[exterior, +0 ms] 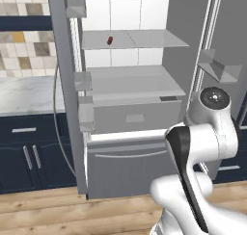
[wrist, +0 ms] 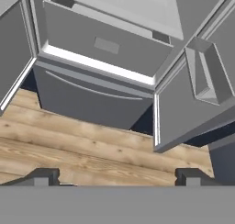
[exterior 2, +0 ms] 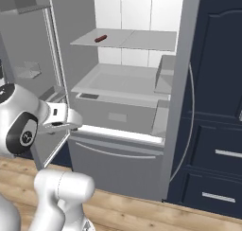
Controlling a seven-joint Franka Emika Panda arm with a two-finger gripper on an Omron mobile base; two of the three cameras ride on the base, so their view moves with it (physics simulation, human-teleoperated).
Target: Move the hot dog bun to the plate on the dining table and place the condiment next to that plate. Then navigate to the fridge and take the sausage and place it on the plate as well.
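Gripper (wrist: 117, 176), its two small dark fingertips spread wide with nothing between them, is hanging low in front of the tall grey French-door fridge (exterior: 130, 157) and looking down at the bottom drawer and the wooden plank floor (wrist: 69, 149). Inside, the small dark red-brown cylindrical sausage (exterior: 110, 40) is lying alone on the upper white shelf (exterior: 144, 39), toward its left half, well above the hand. It is likely light, slightly soft and prone to rolling, so pinching it across its middle with the fingers square to its length is looking like the safest hold.
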